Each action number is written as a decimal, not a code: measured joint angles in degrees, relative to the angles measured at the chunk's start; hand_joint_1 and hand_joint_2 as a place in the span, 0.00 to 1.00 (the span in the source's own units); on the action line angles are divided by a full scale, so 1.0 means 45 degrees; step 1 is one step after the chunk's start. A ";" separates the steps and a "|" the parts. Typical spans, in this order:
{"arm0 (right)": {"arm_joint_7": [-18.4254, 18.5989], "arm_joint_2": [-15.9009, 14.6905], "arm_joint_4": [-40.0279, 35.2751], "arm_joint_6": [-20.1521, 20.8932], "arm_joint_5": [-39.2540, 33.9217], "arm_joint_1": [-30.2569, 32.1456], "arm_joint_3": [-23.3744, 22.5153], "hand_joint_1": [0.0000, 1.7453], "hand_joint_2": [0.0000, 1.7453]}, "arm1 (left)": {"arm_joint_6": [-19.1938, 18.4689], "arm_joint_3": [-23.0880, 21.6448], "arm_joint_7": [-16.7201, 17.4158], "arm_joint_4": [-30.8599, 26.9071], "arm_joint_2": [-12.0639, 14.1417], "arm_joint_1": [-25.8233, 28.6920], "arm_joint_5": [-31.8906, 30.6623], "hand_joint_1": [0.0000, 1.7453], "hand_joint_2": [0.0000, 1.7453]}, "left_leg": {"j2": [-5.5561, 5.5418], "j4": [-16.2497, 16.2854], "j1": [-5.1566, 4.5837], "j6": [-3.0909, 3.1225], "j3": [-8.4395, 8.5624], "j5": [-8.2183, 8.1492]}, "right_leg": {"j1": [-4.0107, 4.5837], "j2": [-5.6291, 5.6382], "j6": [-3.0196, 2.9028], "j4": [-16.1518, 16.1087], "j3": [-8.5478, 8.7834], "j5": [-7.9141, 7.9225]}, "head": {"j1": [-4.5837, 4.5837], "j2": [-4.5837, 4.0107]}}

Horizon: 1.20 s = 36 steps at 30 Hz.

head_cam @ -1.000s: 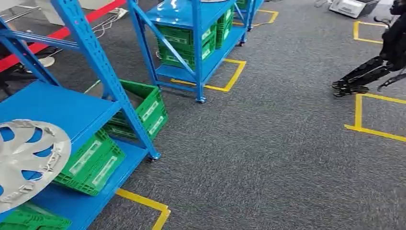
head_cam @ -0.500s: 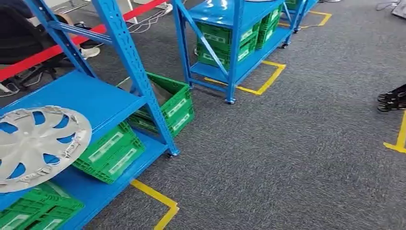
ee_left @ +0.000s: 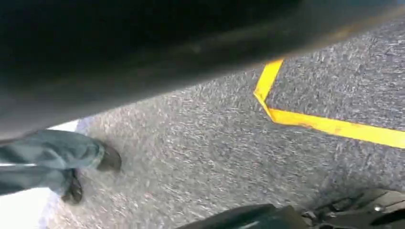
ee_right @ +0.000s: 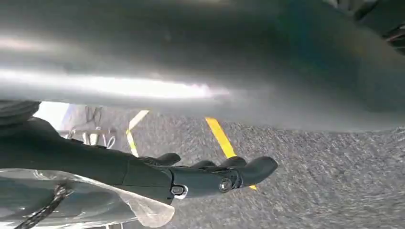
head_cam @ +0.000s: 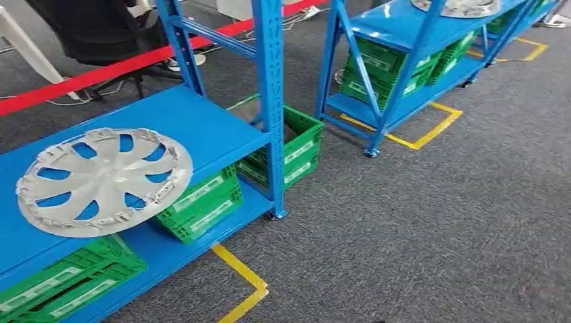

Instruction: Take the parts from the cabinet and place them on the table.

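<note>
A silver hubcap lies flat on the middle shelf of the near blue rack, at the left in the head view. A second silver hubcap lies on top of the farther blue rack at the upper right. In the right wrist view my right hand hangs over the grey carpet, its dark fingers stretched out and holding nothing. Dark parts that look like my left hand show at the edge of the left wrist view; how its fingers lie is unclear.
Green crates stand on the near rack's bottom shelf, one behind its post, and more in the far rack. Yellow tape marks the grey carpet. A red barrier runs behind. A person's leg stands near.
The camera has turned left, so the whole scene has shifted right. The near rack and its hubcap are now fuller in view, and the dark robot at the right has left the picture.
</note>
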 joint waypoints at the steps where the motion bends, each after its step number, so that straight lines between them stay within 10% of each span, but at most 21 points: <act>1: 0.0000 0.0000 0.0000 0.0005 0.0000 0.0041 0.0005 0.00 0.00 | 0.0000 0.0000 0.0000 0.0000 -0.0005 0.0006 0.0000 0.00 0.00 | -0.0198 0.0002 0.0000 0.0002 0.0000 -0.0003 | 0.0003 0.0027 0.0027 0.0906 -0.0549 -0.0232 | 0.0010 0.0000; 3: 0.0010 0.0000 0.0000 0.0005 0.0005 0.0088 0.0024 0.00 0.00 | 0.0000 0.0000 0.0005 0.0000 0.0005 0.0043 0.0005 0.00 0.00 | -0.0600 0.0009 0.0007 -0.0015 0.0047 -0.0014 | -0.0012 0.0031 0.0047 0.0852 -0.0826 0.0360 | 0.0000 0.0000; 5: 0.0010 0.0000 0.0000 0.0005 0.0039 0.0083 0.0068 0.00 0.00 | 0.0000 0.0005 0.0005 0.0000 0.0000 0.0049 0.0005 0.00 0.00 | -0.0990 0.0040 0.0041 -0.0092 0.0115 -0.0060 | -0.0071 0.0213 0.0053 -0.1210 -0.0047 0.1720 | 0.0005 0.0000; 6: 0.0010 0.0000 0.0000 0.0005 0.0048 0.0072 0.0078 0.00 0.00 | -0.0010 0.0005 0.0015 0.0000 -0.0005 0.0044 0.0005 0.00 0.00 | -0.1141 0.0094 0.0058 -0.0164 0.0119 -0.0107 | -0.0145 0.0709 0.0073 -0.2283 0.0380 0.2223 | 0.0020 0.0000; 7: 0.0024 0.0000 0.0020 0.0010 0.0078 0.0069 0.0083 0.00 0.00 | -0.0049 0.0005 0.0024 0.0000 0.0000 0.0016 0.0019 0.00 0.00 | -0.1270 0.0188 -0.0009 -0.0261 0.0052 -0.0164 | -0.0194 0.1385 0.0061 -0.2620 0.0527 0.1960 | 0.0014 0.0000; 11: 0.0097 0.0024 0.0039 0.0005 0.0199 0.0054 0.0151 0.00 0.00 | -0.0175 0.0068 0.0185 0.0000 0.0029 0.0065 0.0117 0.00 0.00 | -0.1833 0.0162 0.0116 -0.0593 -0.0115 -0.0080 | -0.0154 0.0843 -0.0281 -0.2709 0.0710 0.2035 | 0.0000 0.0000; 14: 0.0068 0.0068 0.0034 0.0019 0.0233 0.0069 0.0223 0.00 0.00 | -0.0194 0.0150 0.0243 0.0000 0.0054 -0.0008 0.0160 0.00 0.00 | -0.0321 0.1753 0.0123 -0.0744 -0.0819 -0.1091 | -0.0138 0.0258 -0.0494 -0.2772 0.0799 0.1997 | -0.0141 0.0000; 17: 0.0019 0.0068 0.0039 0.0039 0.0335 0.0136 0.0306 0.00 0.00 | -0.0355 0.0243 0.0160 0.0000 0.0058 -0.0055 0.0277 0.00 0.00 | -0.0079 0.4230 0.0174 -0.0864 -0.2079 -0.1892 | -0.0090 -0.0423 -0.0544 -0.2766 0.0858 0.1885 | -0.0131 0.0000; 20: -0.0107 0.0073 0.0039 0.0039 0.0442 0.0097 0.0384 0.00 0.00 | -0.0423 0.0301 -0.0034 0.0000 0.0083 0.0033 0.0379 0.00 0.00 | 0.0091 0.2101 0.0145 -0.0732 -0.1041 -0.0420 | -0.0062 -0.0939 -0.0506 -0.2768 0.1071 0.1737 | -0.0131 0.0000; 22: -0.0131 0.0092 0.0044 0.0039 0.0452 0.0070 0.0413 0.00 0.00 | -0.0418 0.0306 -0.0107 0.0000 0.0097 -0.0012 0.0403 0.00 0.00 | 0.1152 0.0429 -0.0067 -0.0502 -0.0155 -0.0032 | -0.0001 -0.1215 -0.0425 -0.2783 0.1131 0.1608 | -0.0126 0.0000; 26: -0.0126 0.0136 0.0049 0.0044 0.0457 -0.0029 0.0452 0.00 0.00 | -0.0408 0.0364 -0.0228 0.0000 0.0102 0.0000 0.0432 0.00 0.00 | 0.0667 0.0262 -0.0120 -0.0288 -0.0197 -0.0084 | 0.0066 -0.1795 -0.0152 -0.2916 0.1509 0.1472 | -0.0131 0.0000; 29: -0.0126 0.0141 0.0049 0.0044 0.0461 -0.0018 0.0500 0.00 0.00 | -0.0389 0.0379 -0.0252 0.0000 0.0102 -0.0022 0.0442 0.00 0.00 | 0.0267 0.0057 0.0059 -0.0097 -0.0062 0.0052 | -0.0012 -0.0241 -0.0019 -0.1726 0.0923 0.0692 | -0.0020 0.0000; 32: -0.0039 0.0141 0.0049 0.0044 0.0461 0.0067 0.0500 0.00 0.00 | -0.0389 0.0384 -0.0262 0.0000 0.0073 -0.0069 0.0442 0.00 0.00 | -0.0269 0.0062 0.0064 -0.0042 -0.0064 0.0009 | -0.0015 0.0028 0.0042 0.1116 -0.0678 -0.0266 | -0.0005 0.0000; 34: 0.0000 0.0141 0.0049 0.0044 0.0461 0.0105 0.0500 0.00 0.00 | -0.0389 0.0393 -0.0262 0.0000 0.0088 -0.0037 0.0442 0.00 0.00 | -0.0669 0.0073 0.0081 -0.0076 -0.0010 -0.0014 | -0.0041 0.0038 0.0052 0.0544 -0.0685 0.0558 | -0.0005 0.0000; 36: 0.0019 0.0141 0.0049 0.0039 0.0461 0.0096 0.0500 0.00 0.00 | -0.0389 0.0432 -0.0257 0.0000 0.0078 -0.0037 0.0432 0.00 0.00 | -0.1054 0.0144 0.0134 -0.0191 0.0058 -0.0087 | -0.0137 0.0369 0.0088 -0.1693 0.0198 0.1931 | -0.0010 0.0000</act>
